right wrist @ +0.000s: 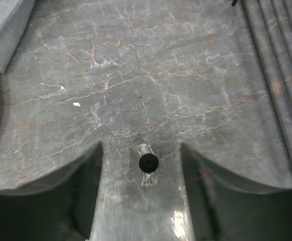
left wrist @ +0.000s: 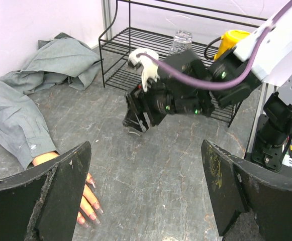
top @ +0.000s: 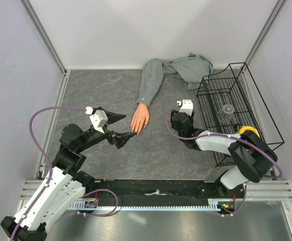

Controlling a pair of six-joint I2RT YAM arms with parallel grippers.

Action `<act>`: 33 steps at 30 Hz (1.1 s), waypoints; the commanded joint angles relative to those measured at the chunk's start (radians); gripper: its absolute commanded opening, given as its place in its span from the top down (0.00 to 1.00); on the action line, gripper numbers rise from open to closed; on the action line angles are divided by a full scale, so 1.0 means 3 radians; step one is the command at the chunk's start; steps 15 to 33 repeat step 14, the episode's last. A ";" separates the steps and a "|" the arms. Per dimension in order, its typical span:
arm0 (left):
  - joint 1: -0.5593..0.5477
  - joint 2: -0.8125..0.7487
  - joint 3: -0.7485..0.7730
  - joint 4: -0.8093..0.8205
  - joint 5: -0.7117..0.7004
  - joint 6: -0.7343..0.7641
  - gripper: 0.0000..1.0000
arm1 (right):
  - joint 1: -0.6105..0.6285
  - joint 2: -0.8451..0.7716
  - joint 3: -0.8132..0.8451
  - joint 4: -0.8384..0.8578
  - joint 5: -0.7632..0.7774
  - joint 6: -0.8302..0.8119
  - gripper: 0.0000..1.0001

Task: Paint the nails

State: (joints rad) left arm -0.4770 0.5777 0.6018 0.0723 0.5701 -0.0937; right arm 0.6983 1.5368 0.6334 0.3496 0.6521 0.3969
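The peach mannequin hand (top: 140,119) lies palm down on the grey table, in a grey shirt sleeve (top: 151,83). Its tiny pinkish nails (left wrist: 93,217) show in the left wrist view, just beside my left finger (left wrist: 60,193). My left gripper (top: 129,125) is open and empty, its jaws wide apart high above the table. My right gripper (top: 177,121) points down at the table to the right of the hand, open. A small clear bottle with a black cap (right wrist: 148,163) stands between its spread fingers (right wrist: 85,193), untouched. The top view hides the bottle.
A black wire rack (top: 226,108) stands at the right, holding a clear glass jar (top: 226,112) and a yellow object (top: 247,130). The rest of the grey shirt (top: 191,68) is bunched at the back. Grey walls enclose the table.
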 commanded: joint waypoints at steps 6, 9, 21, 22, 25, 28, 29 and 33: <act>0.0020 0.0017 0.0274 -0.0199 -0.0167 -0.0071 0.05 | 0.0014 -0.1062 0.1497 -0.2674 -0.0486 0.0011 0.02; 0.0020 0.0094 0.0596 -0.0450 -0.0361 -0.0209 0.05 | 0.0014 -0.1262 0.2237 -0.3432 -0.0588 -0.0105 0.02; 0.0015 0.0221 0.1092 -0.0573 -0.0524 -0.0388 0.05 | 0.0014 -0.1726 0.2750 -0.3787 -0.0753 -0.0321 0.02; 0.0015 0.0221 0.1092 -0.0573 -0.0524 -0.0388 0.05 | 0.0014 -0.1726 0.2750 -0.3787 -0.0753 -0.0321 0.02; 0.0015 0.0221 0.1092 -0.0573 -0.0524 -0.0388 0.05 | 0.0014 -0.1726 0.2750 -0.3787 -0.0753 -0.0321 0.02; 0.0015 0.0221 0.1092 -0.0573 -0.0524 -0.0388 0.05 | 0.0014 -0.1726 0.2750 -0.3787 -0.0753 -0.0321 0.02; 0.0015 0.0221 0.1092 -0.0573 -0.0524 -0.0388 0.05 | 0.0014 -0.1726 0.2750 -0.3787 -0.0753 -0.0321 0.02; 0.0015 0.0221 0.1092 -0.0573 -0.0524 -0.0388 0.05 | 0.0014 -0.1726 0.2750 -0.3787 -0.0753 -0.0321 0.02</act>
